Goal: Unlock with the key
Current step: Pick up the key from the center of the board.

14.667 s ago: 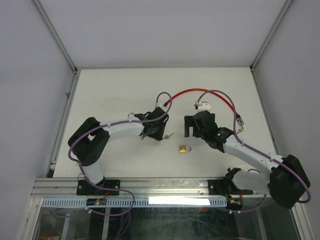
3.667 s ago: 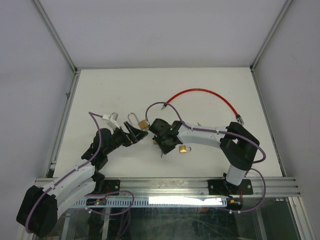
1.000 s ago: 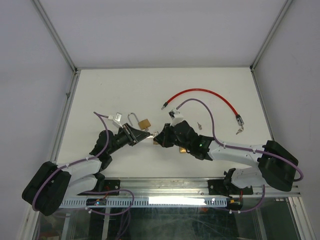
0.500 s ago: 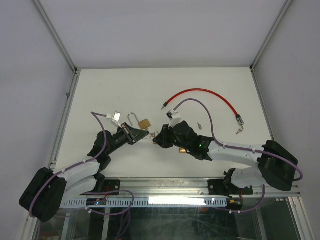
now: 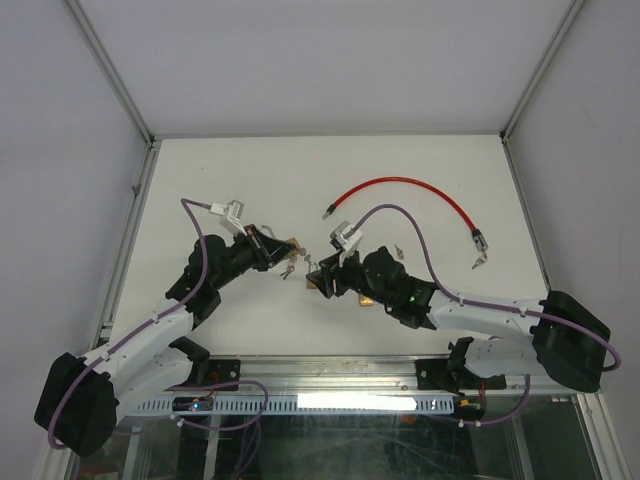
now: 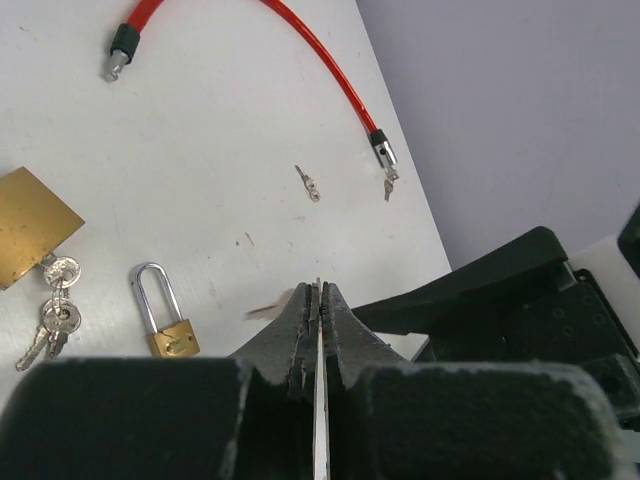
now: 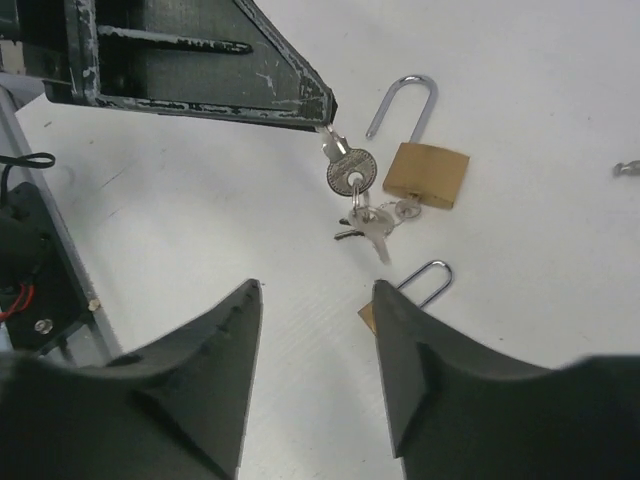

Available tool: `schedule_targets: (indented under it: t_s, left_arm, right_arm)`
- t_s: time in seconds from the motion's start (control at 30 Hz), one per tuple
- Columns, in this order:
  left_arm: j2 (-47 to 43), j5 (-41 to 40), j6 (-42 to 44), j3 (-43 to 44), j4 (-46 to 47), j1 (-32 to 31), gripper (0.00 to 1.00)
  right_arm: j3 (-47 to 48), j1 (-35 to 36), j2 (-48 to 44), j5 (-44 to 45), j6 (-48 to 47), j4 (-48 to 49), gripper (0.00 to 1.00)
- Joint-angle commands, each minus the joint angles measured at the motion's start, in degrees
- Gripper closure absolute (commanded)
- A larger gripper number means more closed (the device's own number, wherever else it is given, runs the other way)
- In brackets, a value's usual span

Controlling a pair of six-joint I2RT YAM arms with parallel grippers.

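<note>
White table (image 5: 420, 160) bears a brass padlock (image 7: 427, 172); left fingers (image 7: 270, 85) pinch key (image 7: 348, 167).

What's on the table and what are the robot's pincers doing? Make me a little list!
left pincer: shut on a thin metal sliver, maybe a key
right pincer: open, holding nothing
open padlock: lying on the table, shackle swung out
keys: bunched at the open padlock's bottom
other padlock: near the right pincer, shackle looks shut
red cable: curved, farther back
</note>
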Motion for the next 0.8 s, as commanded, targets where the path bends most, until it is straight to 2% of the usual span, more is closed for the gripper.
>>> schedule_targets:
  t_s: [0.0,0.1,0.23,0.27,0.3,0.57,0.77]
  left_arm:
    - [-0.24,-1.05,7.94,5.43,-5.89,-0.29,1.0]
    - [0.08,0.23,12.58,6.56,-5.82,-0.27,1.0]
    - [0.13,3.16,19.48,7.91,-5.52,-0.29,1.0]
    - [0.14,3.86,21.11,7.98,-5.09,-0.3,1.0]
    - [0.3,4.57,22.17,8.05,-4.39,-0.26,1.0]
    - [3.03,17.07,26.48,9.99,0.72,-0.25,1.0]
    - [3.98,23.06,24.52,10.46,3.39,-0.29,1.0]
  right_arm:
    - [0.3,0.29,-1.49,2.67,-15.14,7.22,0.39]
    - [4.05,-0.83,-0.57,2.89,-15.47,0.09,0.37]
    - [3.96,-7.0,-2.06,2.89,-15.47,1.54,0.37]
    - [3.74,-9.07,-2.43,-6.59,-15.5,2.45,0.41]
    - [3.72,-10.55,-2.74,-17.31,-11.11,3.02,0.47]
    - [4.33,-18.85,-2.02,-39.64,-4.1,10.02,0.41]
    - [5.02,-23.33,0.93,-49.96,1.29,15.26,0.42]
